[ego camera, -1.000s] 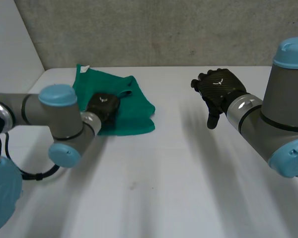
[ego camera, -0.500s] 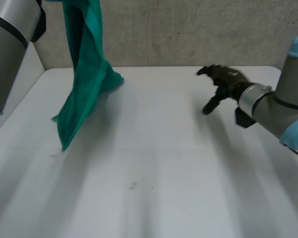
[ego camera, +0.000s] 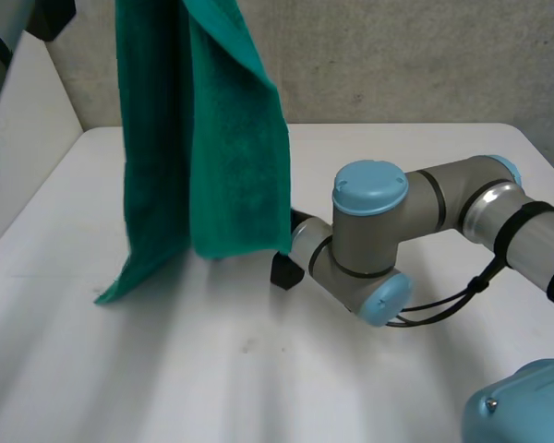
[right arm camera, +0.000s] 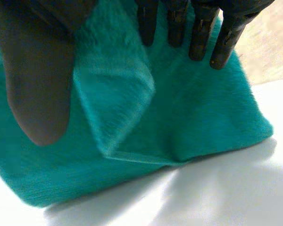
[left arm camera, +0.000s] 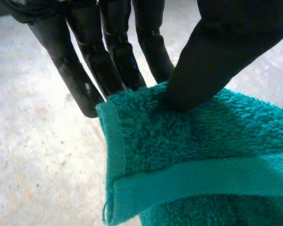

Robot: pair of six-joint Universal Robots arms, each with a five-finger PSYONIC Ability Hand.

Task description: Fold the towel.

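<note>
Pinched a hemmed corner of the green towel [ego camera: 222, 157] between thumb and fingers of the left robot hand [left arm camera: 217, 56], high over the far left of the worktop [ego camera: 351, 369]; dangled its lowest corner near the left edge; held the right robot hand [right arm camera: 37, 84] spread at the lower folds.

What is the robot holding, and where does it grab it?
The left hand pinches the towel by a hemmed corner. The right hand near its bottom is spread open and does not hold it.

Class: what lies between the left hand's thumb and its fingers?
A hemmed corner of the green towel, pinched there by the left hand, as the left wrist view shows.
</note>
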